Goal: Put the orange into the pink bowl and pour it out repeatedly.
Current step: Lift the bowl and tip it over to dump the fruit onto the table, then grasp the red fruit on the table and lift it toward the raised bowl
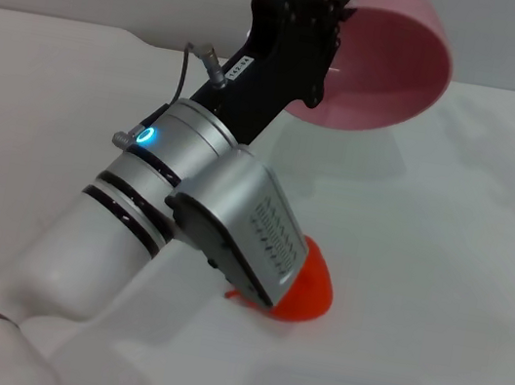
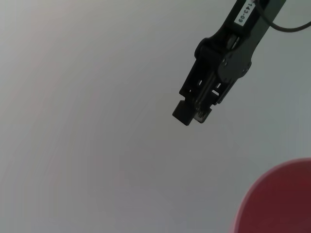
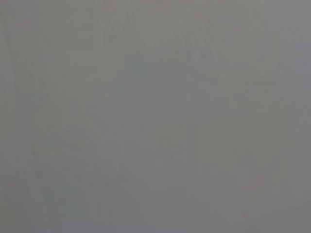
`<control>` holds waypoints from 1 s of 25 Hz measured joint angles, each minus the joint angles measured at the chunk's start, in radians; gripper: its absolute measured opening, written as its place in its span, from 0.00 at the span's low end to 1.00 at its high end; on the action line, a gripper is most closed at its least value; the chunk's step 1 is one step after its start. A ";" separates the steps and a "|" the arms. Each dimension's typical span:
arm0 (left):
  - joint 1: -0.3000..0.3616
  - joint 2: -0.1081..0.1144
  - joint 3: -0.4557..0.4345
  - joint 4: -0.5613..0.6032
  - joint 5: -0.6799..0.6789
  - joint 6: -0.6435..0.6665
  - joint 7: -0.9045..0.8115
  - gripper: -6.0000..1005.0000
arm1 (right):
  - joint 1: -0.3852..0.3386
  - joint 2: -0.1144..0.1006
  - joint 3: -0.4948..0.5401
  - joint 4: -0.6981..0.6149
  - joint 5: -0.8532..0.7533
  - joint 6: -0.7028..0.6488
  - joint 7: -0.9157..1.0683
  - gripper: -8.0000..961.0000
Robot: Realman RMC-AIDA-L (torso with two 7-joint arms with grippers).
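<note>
My left gripper is raised at the back of the table and shut on the rim of the pink bowl. The bowl is lifted and tipped on its side, its opening facing me, and nothing shows inside it. A part of the bowl also appears in the left wrist view. The orange lies on the white table near the front, half hidden behind my left wrist. My right gripper appears only in the left wrist view, hanging apart over bare table with its fingers partly open.
The white table stretches all around, with a pale wall behind its far edge. The right wrist view is plain grey. My left arm's silver wrist crosses the middle of the head view.
</note>
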State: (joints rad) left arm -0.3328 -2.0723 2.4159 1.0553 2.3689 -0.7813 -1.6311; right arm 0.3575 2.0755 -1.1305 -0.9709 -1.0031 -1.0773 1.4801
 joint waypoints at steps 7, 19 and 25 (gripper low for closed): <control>-0.015 0.007 -0.062 0.029 -0.047 0.103 -0.163 0.05 | -0.008 0.000 0.005 0.004 0.000 -0.002 0.000 0.47; -0.197 0.014 -0.644 0.110 -0.107 1.049 -0.576 0.05 | -0.025 -0.003 0.019 0.040 0.043 -0.003 -0.007 0.47; -0.379 0.018 -1.045 -0.007 -0.174 1.545 -0.530 0.05 | -0.029 -0.005 0.067 0.097 0.043 0.001 -0.008 0.47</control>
State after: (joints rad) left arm -0.7122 -2.0540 1.3706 1.0481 2.1952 0.7641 -2.1613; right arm 0.3289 2.0704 -1.0633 -0.8738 -0.9601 -1.0761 1.4717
